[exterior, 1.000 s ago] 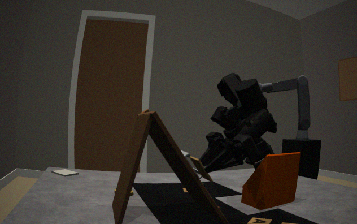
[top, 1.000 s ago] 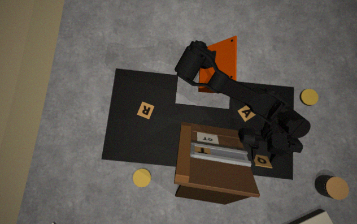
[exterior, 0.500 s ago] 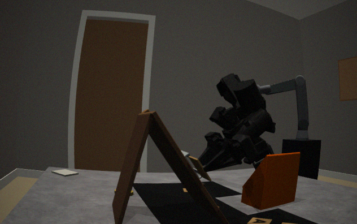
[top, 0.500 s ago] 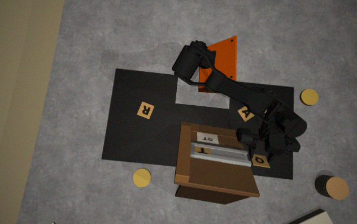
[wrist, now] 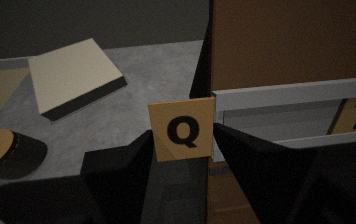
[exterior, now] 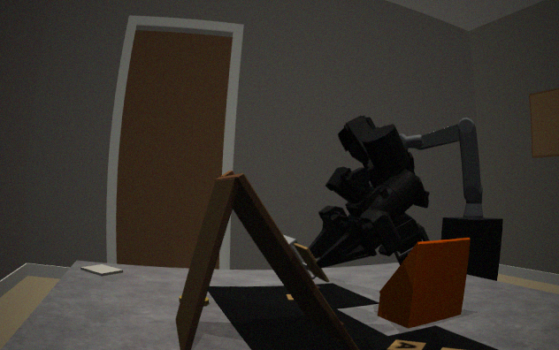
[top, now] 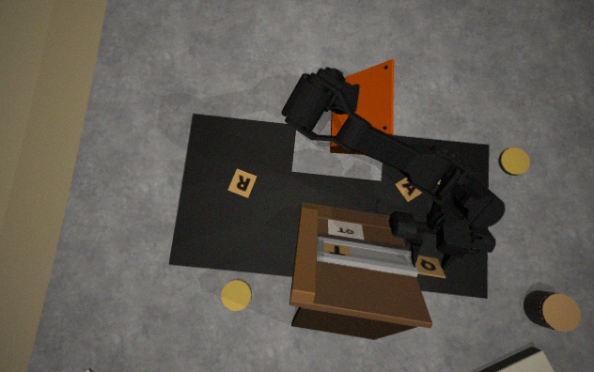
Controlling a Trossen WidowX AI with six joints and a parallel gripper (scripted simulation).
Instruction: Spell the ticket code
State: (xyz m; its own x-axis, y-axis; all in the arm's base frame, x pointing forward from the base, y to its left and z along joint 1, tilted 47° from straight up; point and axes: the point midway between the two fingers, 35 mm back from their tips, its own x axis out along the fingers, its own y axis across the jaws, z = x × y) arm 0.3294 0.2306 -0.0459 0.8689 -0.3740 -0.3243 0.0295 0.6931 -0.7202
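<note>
My gripper [top: 429, 263] [exterior: 316, 261] [wrist: 183, 130] is shut on the Q tile [top: 429, 267] [exterior: 311, 262] [wrist: 182, 142], gripping its side edges. The tile is upright in the wrist view, its right edge at the open end of the rail [top: 367, 266] [wrist: 280, 96]; whether it has entered is unclear. The T tile [top: 336, 250] [wrist: 344, 121] sits in the rail at the closed end. The ticket [top: 345, 229] on the sloping board [top: 367, 293] [exterior: 283, 247] [wrist: 285, 45] seems to read QT. The R tile [top: 242, 183] and A tile [top: 408, 189] lie on the mat.
An orange block [top: 371, 96] [exterior: 433, 283] stands behind the board. Yellow discs [top: 515, 161] [top: 236, 295] lie at both sides. A dark cylinder with a tan top [top: 560, 312] [wrist: 6, 142] and a pale book-like slab [top: 528, 365] [wrist: 80, 75] are beyond the open end.
</note>
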